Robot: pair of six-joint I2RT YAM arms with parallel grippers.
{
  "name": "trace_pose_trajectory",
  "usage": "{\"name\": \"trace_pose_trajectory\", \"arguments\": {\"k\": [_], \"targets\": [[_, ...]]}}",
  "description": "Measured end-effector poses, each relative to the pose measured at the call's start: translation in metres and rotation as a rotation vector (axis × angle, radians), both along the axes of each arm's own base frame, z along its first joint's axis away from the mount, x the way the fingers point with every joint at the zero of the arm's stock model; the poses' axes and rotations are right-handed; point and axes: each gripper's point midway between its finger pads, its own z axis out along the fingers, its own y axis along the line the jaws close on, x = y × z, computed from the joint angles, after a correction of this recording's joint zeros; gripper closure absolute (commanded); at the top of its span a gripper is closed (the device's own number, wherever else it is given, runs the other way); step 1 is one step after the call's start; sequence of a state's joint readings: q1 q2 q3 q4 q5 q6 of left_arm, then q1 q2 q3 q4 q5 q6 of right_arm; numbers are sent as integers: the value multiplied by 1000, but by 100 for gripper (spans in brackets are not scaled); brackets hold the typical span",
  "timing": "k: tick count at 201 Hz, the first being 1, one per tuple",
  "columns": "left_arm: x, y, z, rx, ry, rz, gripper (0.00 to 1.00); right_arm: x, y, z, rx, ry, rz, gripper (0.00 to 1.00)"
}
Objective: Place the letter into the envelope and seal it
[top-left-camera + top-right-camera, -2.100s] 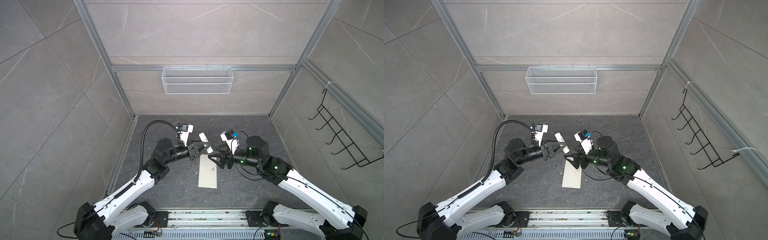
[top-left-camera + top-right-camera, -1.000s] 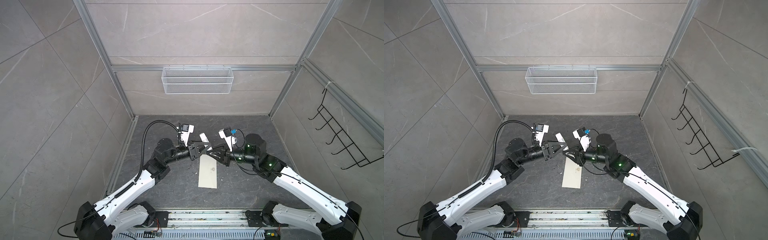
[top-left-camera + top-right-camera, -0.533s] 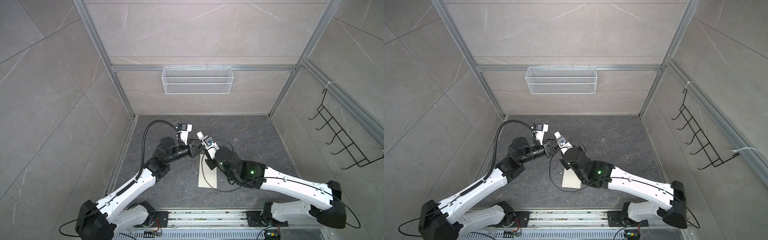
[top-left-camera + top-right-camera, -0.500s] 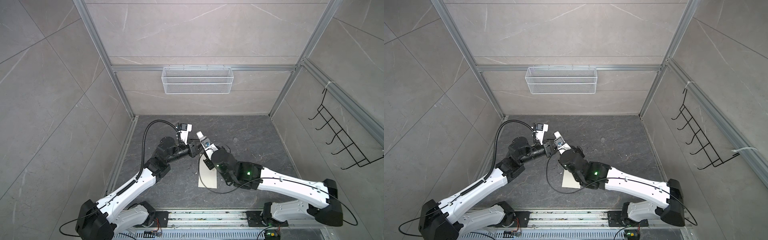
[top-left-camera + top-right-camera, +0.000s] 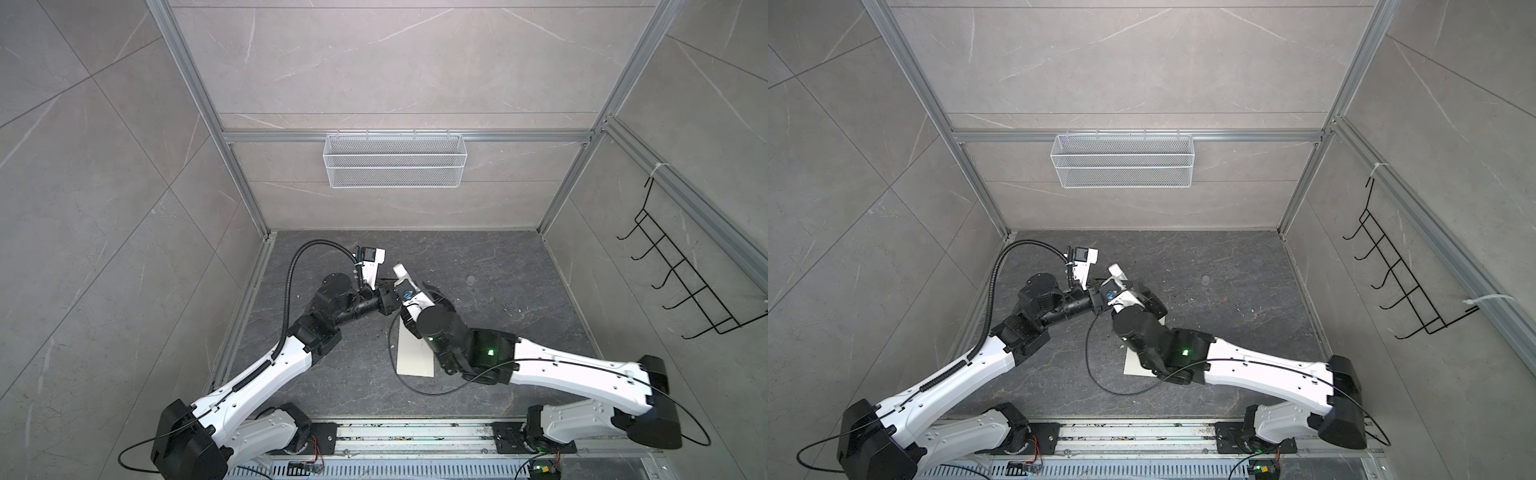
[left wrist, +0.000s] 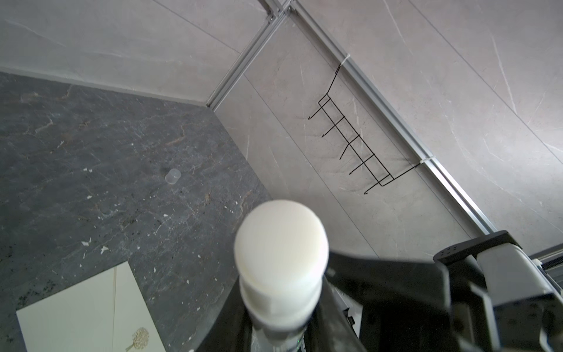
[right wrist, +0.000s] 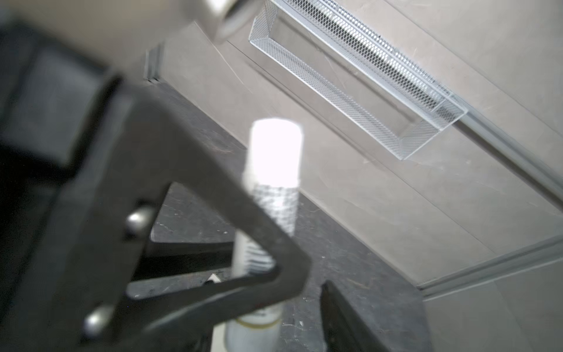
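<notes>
Above the far end of the envelope (image 5: 409,357), I have my left claw (image 5: 392,297) clamped on a white glue stick (image 5: 401,272), whose bare tip points away from the envelope. The envelope lies flat on the dark tabletop (image 5: 498,332); its near end shows and the rest is hidden under my right arm. My right claw (image 5: 434,293) sits just beside the glue stick, blurred, with its jaws apart. A small clear cap (image 5: 471,279) lies beyond the envelope, well apart from it.

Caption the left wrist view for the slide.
Left wrist view: left gripper holds a white glue stick up close, with the cream envelope and a clear cap on the dark table beyond.
</notes>
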State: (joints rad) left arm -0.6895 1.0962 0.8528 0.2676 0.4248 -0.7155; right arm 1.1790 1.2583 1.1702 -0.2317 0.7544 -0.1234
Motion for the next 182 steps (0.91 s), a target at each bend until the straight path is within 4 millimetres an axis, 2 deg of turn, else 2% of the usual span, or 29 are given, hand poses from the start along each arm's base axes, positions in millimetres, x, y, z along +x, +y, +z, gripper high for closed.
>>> {"name": "trace_pose_trajectory", "arguments": {"k": [8,16,31,47,92,114,155,182], "targets": [[-1,0,2,-4,-6,-4,100,1,-10,6,58,34,36,3],[-2,0,2,-5,-7,-6,100,2,-21,12,121,69,67,2],[-4,-1,3,-9,-5,-16,100,3,-36,22,248,128,125,2],[-6,-1,4,-14,0,-29,100,-1,-42,25,345,195,205,9],[-14,-5,13,-53,0,-82,100,-14,-27,-5,499,456,418,24],[-18,-6,19,-72,-7,-104,100,-18,-20,-12,544,529,479,29],[-22,-7,24,-92,-11,-127,100,-25,-9,1,624,570,586,41],[-23,-7,26,-99,-10,-131,100,-29,-2,7,655,586,637,54]]}}
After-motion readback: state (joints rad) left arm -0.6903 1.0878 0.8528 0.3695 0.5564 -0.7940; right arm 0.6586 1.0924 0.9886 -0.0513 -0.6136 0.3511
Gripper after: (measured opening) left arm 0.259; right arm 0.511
